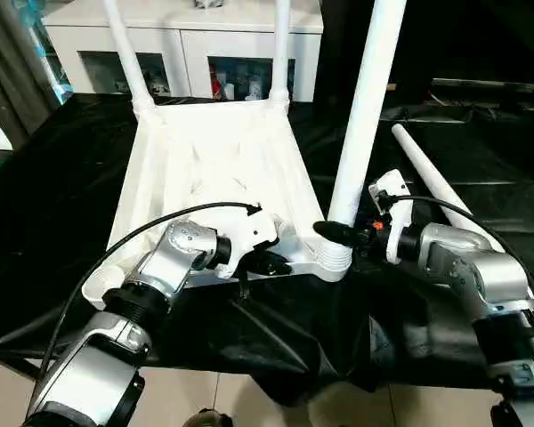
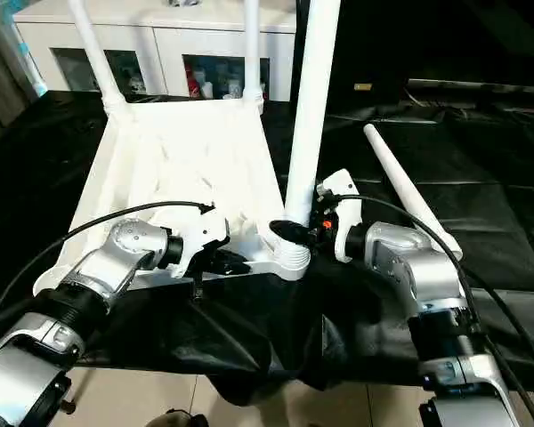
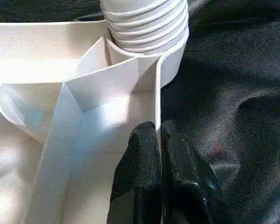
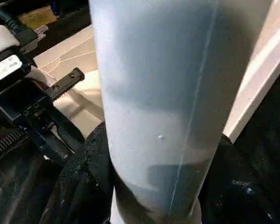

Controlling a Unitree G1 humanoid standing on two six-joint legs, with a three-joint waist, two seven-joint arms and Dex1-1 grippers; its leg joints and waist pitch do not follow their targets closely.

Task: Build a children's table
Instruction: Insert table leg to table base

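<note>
left claw (image 1: 271, 262) pinched, right claw (image 1: 338, 233) clasping

upright leg (image 1: 367, 107) is running off the top edge, upper end cut off. two far legs (image 1: 125, 49) are also getting cropped at the top. right gripper (image 1: 338, 233) is wrapping the leg base, far finger hidden behind the tube. tabletop (image 1: 205, 169) near-left corner is sitting under the left forearm, socket partly hidden. left gripper (image 3: 157, 154) fingers are running off the wrist view's bottom edge.
</note>
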